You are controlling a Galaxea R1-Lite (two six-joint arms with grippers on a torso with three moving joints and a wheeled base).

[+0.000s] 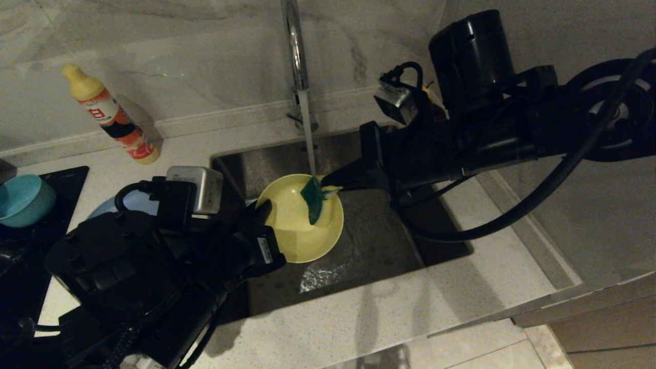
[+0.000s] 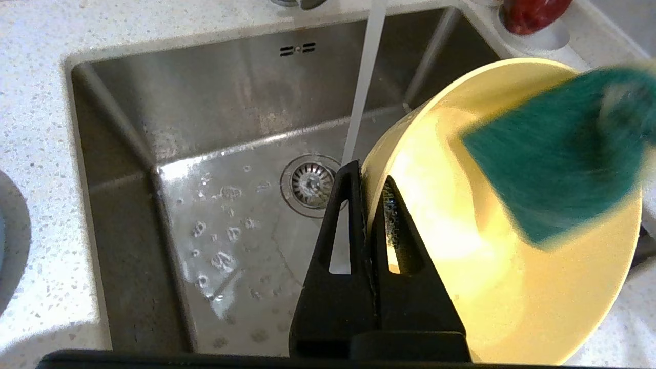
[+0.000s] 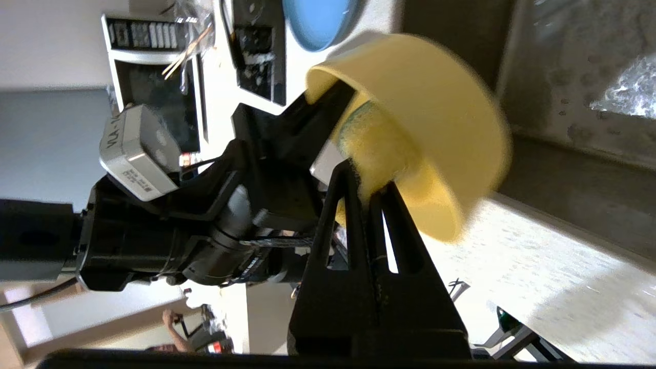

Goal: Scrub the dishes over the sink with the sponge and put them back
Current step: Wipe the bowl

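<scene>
Running tap (image 1: 297, 66), steel sink (image 1: 379, 241), speckled countertop (image 1: 369, 318)

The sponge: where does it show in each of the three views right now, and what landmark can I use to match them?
Head view: the sponge, green face showing, lies inside the yellow bowl over the sink, pinched by the right hand.
Left wrist view: blurred green patch against the bowl's inside.
Right wrist view: yellow side inside the bowl, at the fingertips.
Shared landmark: the yellow bowl, gripped at its rim by the left hand.
</scene>
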